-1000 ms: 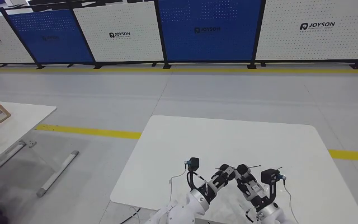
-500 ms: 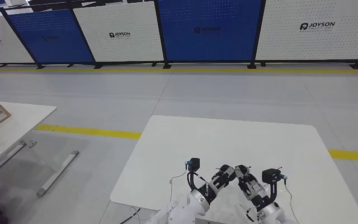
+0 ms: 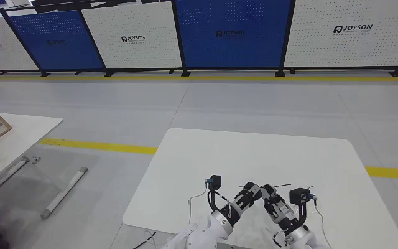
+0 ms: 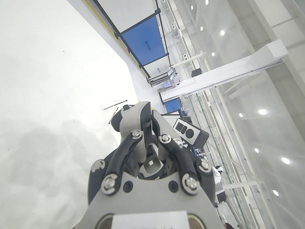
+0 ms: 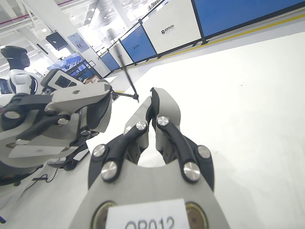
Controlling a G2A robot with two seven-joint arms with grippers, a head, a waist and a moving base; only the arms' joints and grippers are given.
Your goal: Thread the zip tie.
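Black zip tie [image 5: 129, 76], white table [image 3: 249, 155] (blue and dotted white panels [image 3: 233, 37] behind)

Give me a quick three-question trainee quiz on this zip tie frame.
1. True or false: the left gripper and right gripper are close together over the table.
2. The zip tie is: A white, B black, C yellow.
3. Fill in: the right gripper's fingers are ___.
Key: 1 true; 2 B; 3 shut.
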